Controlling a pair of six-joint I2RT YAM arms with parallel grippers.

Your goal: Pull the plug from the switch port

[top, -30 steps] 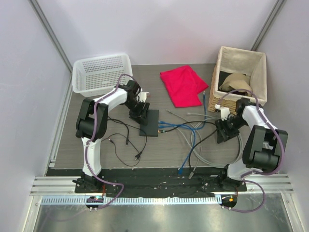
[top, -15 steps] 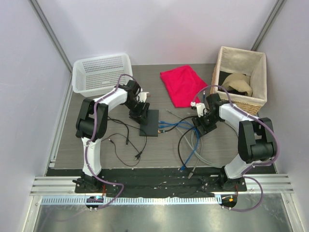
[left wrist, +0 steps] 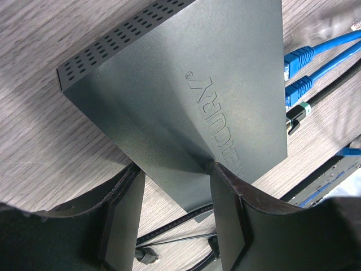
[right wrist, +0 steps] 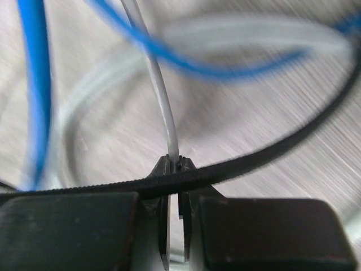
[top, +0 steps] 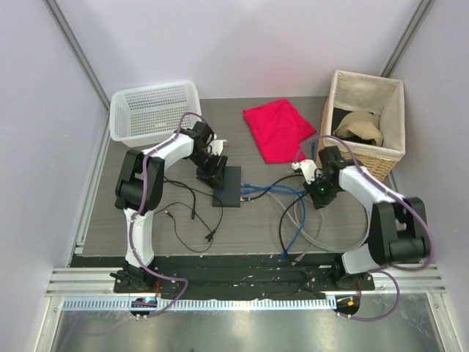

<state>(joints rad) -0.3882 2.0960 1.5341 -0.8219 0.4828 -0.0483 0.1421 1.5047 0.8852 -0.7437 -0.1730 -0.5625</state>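
The black switch (top: 229,189) lies flat at the table's middle. My left gripper (top: 211,170) is open over its far left corner. In the left wrist view the corner of the switch (left wrist: 186,73) sits between my fingers, and the right finger (left wrist: 225,214) rests on its top. Two blue plugs (left wrist: 298,56) and a black plug (left wrist: 296,113) sit in its sockets. My right gripper (top: 320,192) is to the right of the switch, shut on a thin grey cable (right wrist: 161,96) at the fingertips (right wrist: 174,161). A black cable (right wrist: 271,152) crosses in front of the fingers.
A white mesh basket (top: 150,110) stands at the back left, and a red cloth (top: 278,128) lies at the back middle. A wicker basket (top: 333,103) is at the back right. Blue and grey cable loops (top: 300,227) lie front right, and a loose black cable (top: 187,220) front left.
My right gripper swung left from beside the wicker basket to the cables, then drew back right and toward the front with the grey cable. The left arm has not moved.
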